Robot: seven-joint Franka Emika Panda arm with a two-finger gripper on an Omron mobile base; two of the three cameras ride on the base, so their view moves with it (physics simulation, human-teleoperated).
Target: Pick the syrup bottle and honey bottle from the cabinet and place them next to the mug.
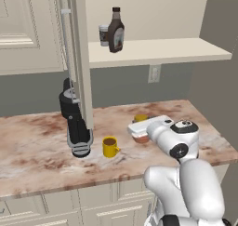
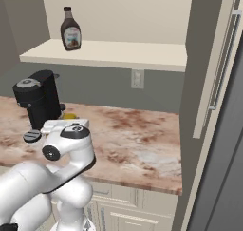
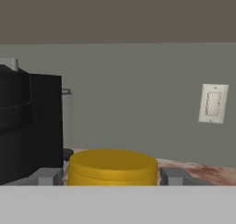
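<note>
Honey bottle [image 1: 140, 118] (squat, orange-brown, with a round yellow cap) stands on the pink-and-brown marbled stone worktop [image 1: 37, 146], about midway between the back wall and the front edge. The two-finger gripper [image 3: 109, 176] is low over it. In the hand view the dark fingertips [image 3: 173, 176] sit close against either side of the honey bottle, pinching it just under the cap.

The small bright yellow mug [image 1: 110, 147] is near on its left, apart from it and closer to the front edge. Left of the mug, the black coffee machine [image 1: 74, 122] blocks that side, with the open cream panelled cabinet door [image 1: 81, 57] hanging above it. Toward the right edge the worktop lies bare. A white wall socket [image 1: 154, 73] sits on the grey back wall.

On the pale cabinet shelf [image 1: 176, 50], near its left end, the dark brown flask-shaped syrup bottle [image 1: 115, 29] stands upright, with a white-lidded paper cup [image 1: 103, 35] just beside it.
</note>
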